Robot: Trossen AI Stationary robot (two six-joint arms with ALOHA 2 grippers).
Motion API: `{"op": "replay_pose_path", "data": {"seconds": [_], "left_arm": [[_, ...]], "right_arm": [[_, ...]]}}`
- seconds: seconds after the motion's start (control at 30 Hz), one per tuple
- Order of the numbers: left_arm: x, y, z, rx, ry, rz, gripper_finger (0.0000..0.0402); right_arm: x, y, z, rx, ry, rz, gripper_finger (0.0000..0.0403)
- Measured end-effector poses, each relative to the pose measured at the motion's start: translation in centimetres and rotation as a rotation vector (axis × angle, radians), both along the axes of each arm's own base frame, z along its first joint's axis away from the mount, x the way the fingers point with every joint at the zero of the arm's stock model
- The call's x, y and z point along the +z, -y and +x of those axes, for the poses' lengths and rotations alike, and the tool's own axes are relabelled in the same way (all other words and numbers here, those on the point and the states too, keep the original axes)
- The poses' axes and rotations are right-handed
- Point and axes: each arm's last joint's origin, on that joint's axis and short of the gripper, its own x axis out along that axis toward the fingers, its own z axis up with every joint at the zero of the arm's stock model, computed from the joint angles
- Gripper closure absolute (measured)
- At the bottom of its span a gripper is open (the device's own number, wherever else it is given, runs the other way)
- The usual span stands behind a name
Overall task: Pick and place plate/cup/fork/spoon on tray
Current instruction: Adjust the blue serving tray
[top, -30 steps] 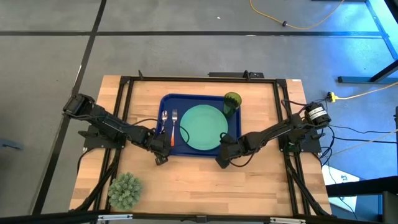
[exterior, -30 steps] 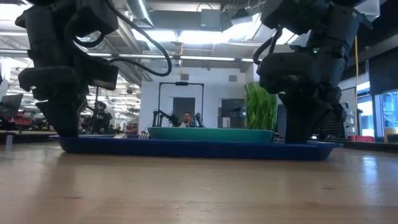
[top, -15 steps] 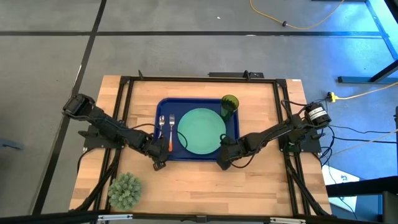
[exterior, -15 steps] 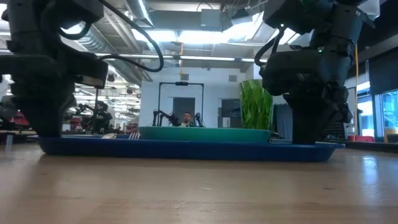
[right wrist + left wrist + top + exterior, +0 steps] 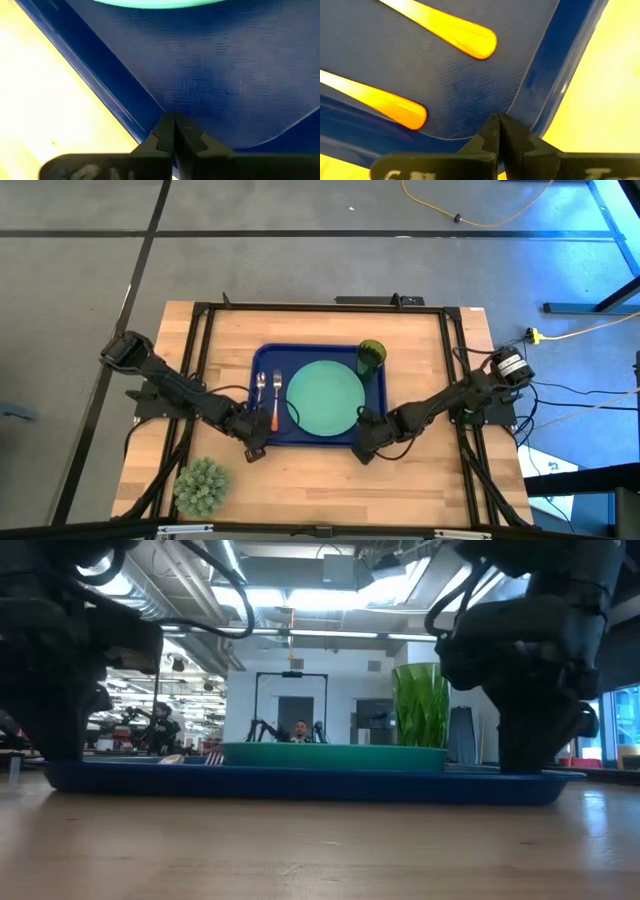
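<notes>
At the table's near left corner sits a spiky plant (image 5: 201, 485), well apart from everything else. The left gripper (image 5: 250, 446) is down at the near left corner of the tray (image 5: 268, 434), its jaws pinched together on the raised rim there; the left wrist view shows the two fingers (image 5: 492, 135) meeting right at the rim, with the orange handle ends of the spoon (image 5: 395, 105) and fork (image 5: 465, 37) lying on the tray floor just beyond. On the tray, left to right, lie the spoon (image 5: 260, 388), the fork (image 5: 275, 398) just beside it, the plate (image 5: 325, 398) filling the middle, and the cup (image 5: 371, 356) upright at the far right corner. The right gripper (image 5: 367, 448) is at the tray's near right corner, jaws likewise closed on the rim, the plate's edge (image 5: 160, 3) showing farther in.
</notes>
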Motion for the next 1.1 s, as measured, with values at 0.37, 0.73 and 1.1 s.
{"op": "replay_pose_path", "data": {"seconds": [0.37, 0.73, 1.1], "left_arm": [[0.1, 0.7, -0.1, 0.004, 0.029, -0.008, 0.0402], [2.0, 0.7, 0.2, 0.005, 0.053, 0.029, 0.0402], [10.3, 1.6, 1.0, -0.190, 0.225, 0.035, 0.0402]], "right_arm": [[0.0, -0.4, -0.3, -0.008, -0.005, -0.012, 0.0399], [1.7, -0.7, 1.0, 0.040, 0.060, -0.076, 0.0399], [12.5, -2.1, 2.7, 0.387, 0.246, -0.254, 0.0399]]}}
